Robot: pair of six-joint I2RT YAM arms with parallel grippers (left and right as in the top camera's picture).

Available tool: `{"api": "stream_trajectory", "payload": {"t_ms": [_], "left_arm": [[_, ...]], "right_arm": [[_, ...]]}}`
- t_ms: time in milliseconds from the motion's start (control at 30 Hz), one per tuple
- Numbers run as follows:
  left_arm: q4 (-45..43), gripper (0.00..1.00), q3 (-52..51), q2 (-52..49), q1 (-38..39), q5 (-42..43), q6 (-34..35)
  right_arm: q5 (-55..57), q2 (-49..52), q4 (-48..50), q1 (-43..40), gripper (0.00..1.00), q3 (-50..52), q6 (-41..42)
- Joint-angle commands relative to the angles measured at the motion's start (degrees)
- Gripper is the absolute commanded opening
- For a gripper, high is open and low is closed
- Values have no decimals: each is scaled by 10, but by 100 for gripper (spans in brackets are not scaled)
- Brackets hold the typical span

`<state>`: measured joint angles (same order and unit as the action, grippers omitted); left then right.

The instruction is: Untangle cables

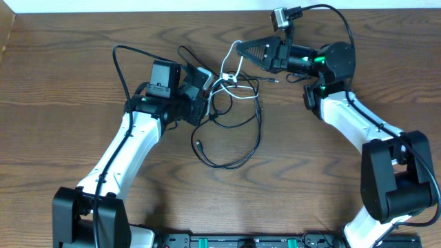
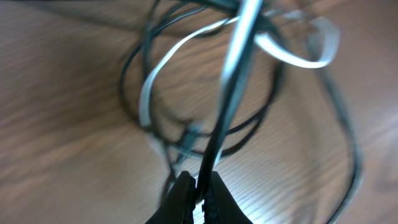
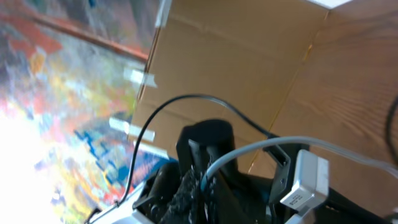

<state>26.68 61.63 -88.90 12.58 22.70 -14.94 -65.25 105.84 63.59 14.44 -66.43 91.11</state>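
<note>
Over on the left side of the table (image 1: 69,83), the left gripper (image 2: 199,182) is pinched tight on one strand. It looks like the white cord (image 1: 259,127), partly in shadow, though the blur makes me less than sure. Moving toward the middle, the mess is very much a mess: black loops sprawl on the wood and cross each other just off the left gripper. The white cord (image 2: 147,93) threads through the top of that knot, lifted off the surface. Further right, the right gripper (image 1: 238,48) is clamped on the white cord's upper bend. So my read: both arms have a grip and the pull-apart is barely begun, with nothing actually separated. The white cord has to come free of the black loops, then the black ones need sorting from each other. Early days, I'd say.
</note>
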Motion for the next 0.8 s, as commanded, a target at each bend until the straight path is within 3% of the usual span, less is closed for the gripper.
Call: {"api": "stream_trajectory", "payload": {"t_ms": [0, 300, 367, 500, 533, 667, 767], "left_arm": [[5, 8, 5, 19, -26, -103, 50], [-7, 8, 5, 111, -55, -45, 73], [-15, 8, 5, 126, -55, -15, 73], [-33, 8, 5, 141, -55, 21, 73], [-37, 8, 5, 142, -55, 27, 73], [-38, 8, 5, 142, -55, 29, 74], [-38, 8, 5, 142, -55, 36, 73]], "right_arm": [[-5, 1, -31, -23, 2, -6, -29], [4, 1, -181, -42, 1, -6, -139], [4, 1, -182, -41, 11, -6, -146], [4, 1, -182, -39, 56, -6, -152], [3, 1, -182, -39, 60, -6, -156], [-3, 1, -182, -39, 59, -6, -160], [-3, 1, -182, -39, 47, -6, -160]]}}
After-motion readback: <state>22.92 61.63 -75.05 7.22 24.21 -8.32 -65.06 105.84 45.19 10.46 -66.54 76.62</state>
